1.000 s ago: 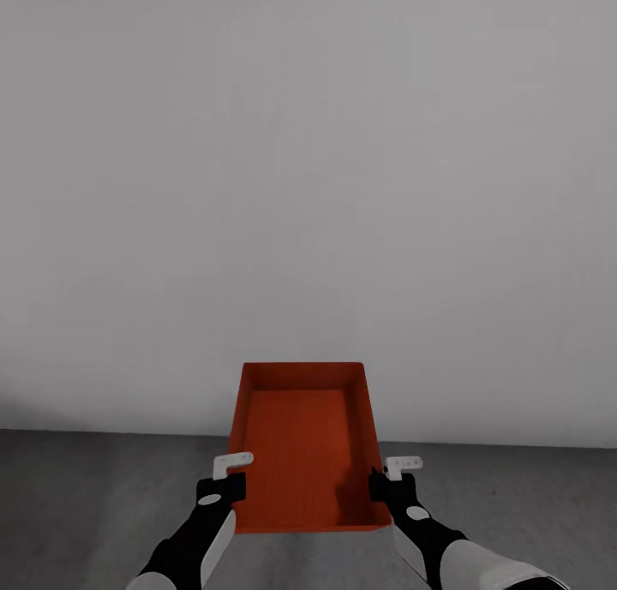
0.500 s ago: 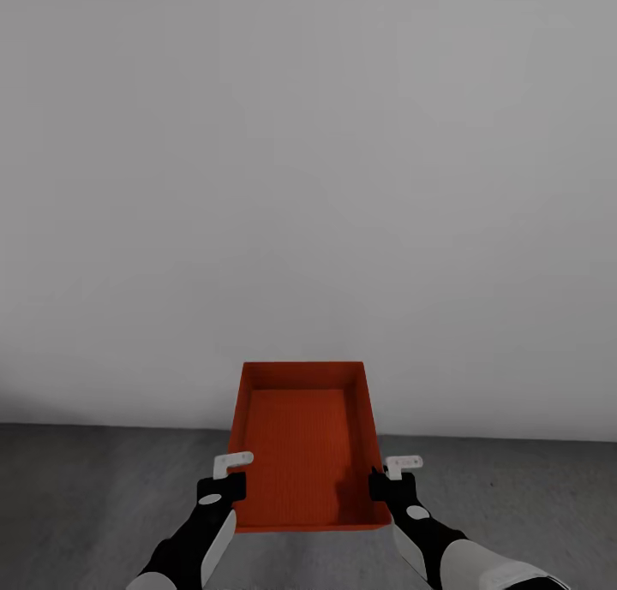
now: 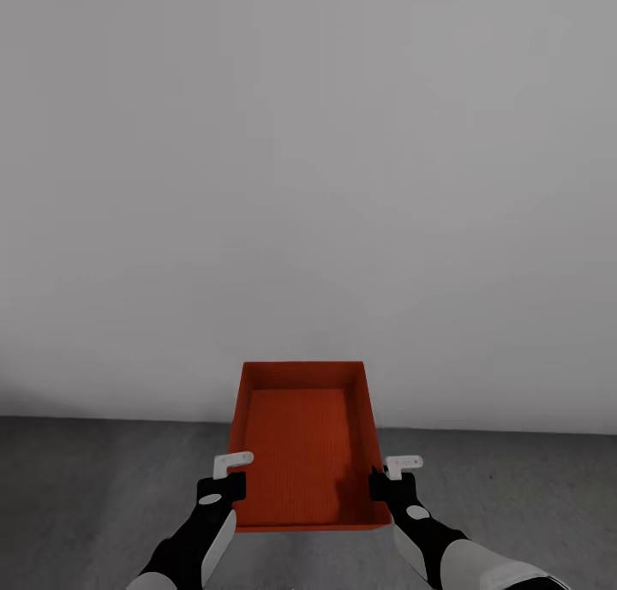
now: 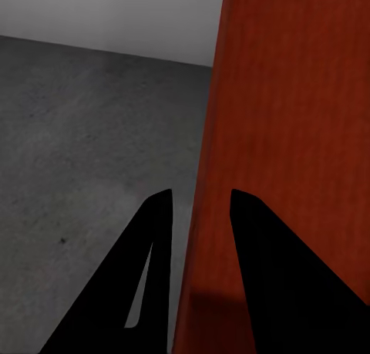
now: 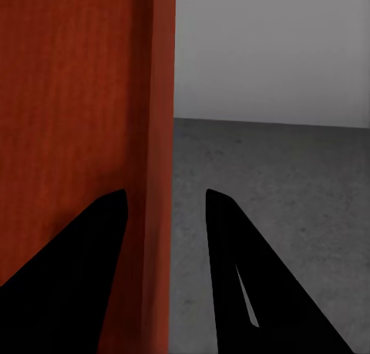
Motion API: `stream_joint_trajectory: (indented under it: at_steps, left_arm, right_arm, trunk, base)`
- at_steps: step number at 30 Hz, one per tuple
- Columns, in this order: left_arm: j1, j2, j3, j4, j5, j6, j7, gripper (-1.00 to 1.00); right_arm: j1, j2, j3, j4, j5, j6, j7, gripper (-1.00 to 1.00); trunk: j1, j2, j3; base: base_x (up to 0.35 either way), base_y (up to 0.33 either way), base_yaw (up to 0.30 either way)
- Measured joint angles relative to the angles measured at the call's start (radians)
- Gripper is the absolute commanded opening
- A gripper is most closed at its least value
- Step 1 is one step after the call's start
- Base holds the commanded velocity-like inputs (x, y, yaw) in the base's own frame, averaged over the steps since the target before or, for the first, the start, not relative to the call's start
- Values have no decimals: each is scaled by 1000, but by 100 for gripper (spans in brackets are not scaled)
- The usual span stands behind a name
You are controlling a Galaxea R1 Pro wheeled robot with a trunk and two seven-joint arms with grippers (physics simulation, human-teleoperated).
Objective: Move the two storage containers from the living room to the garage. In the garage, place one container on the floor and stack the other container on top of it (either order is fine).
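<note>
L gripper [image 3: 224, 480] clamped on left wall of the orange-red container [image 3: 302, 453], R gripper [image 3: 392, 480] clamped on its right wall; one finger each side of the wall in both wrist views. Bin held level btwn the two, above dark grey floor [image 3: 86, 487]. Beyond: pale grey wall [image 3: 308, 187].

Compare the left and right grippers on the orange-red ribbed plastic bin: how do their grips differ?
The left gripper straddles the bin's left side wall; the right gripper straddles the right side wall. In the head view, the left white finger tilts slightly, the right lies level. Both hold near the bin's near end, one black finger inside the wall and one outside, carrying the bin above the dark grey concrete floor.
</note>
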Motion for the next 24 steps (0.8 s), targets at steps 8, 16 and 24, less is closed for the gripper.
stream_joint_trajectory:
  at_steps: [8, 16, 24]
  left_arm:
    - [0, 0, 0, 0, 0, 1, 1, -100]
    - [0, 0, 0, 0, 0, 1, 1, -100]
    - [0, 1, 0, -1, 0, 3, -1, -100]
  right_arm:
    - [0, 0, 0, 0, 0, 0, 0, -100]
    - [0, 0, 0, 0, 0, 0, 0, -100]
    - [0, 1, 2, 1, -3, 0, 0, -100]
  trunk:
    - [31, -56, -38]
    - [61, -112, -76]
    - [65, -120, -92]
  base:
    - [0, 0, 0]
    - [0, 0, 0]
    - [0, 0, 0]
